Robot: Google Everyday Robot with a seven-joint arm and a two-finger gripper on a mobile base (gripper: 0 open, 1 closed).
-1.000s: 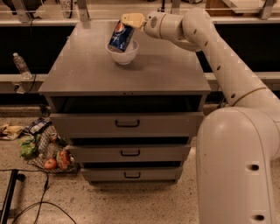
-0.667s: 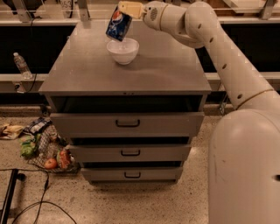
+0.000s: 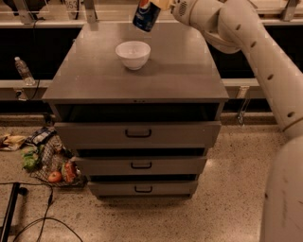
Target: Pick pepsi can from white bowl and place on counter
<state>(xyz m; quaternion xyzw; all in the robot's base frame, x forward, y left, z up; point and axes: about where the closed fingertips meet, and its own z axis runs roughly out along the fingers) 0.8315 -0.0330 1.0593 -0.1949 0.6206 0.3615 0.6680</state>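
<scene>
Glossy off-white arm [image 3: 258, 47] of rounded segments, small dark screw holes [image 3: 270, 76]; gripper [image 3: 160, 4] at far top edge, seemingly pale yellow

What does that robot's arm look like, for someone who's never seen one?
The arm is made of smooth, off-white, rounded tube segments with small dark dots along it. The gripper, at the picture's top edge on the pepsi can, is pale yellowish.

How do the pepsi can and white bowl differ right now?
The pepsi can hangs tilted in the air, held by the gripper at the top edge; the white bowl sits upright on the counter. The can is dark blue, the bowl white and empty.
</scene>
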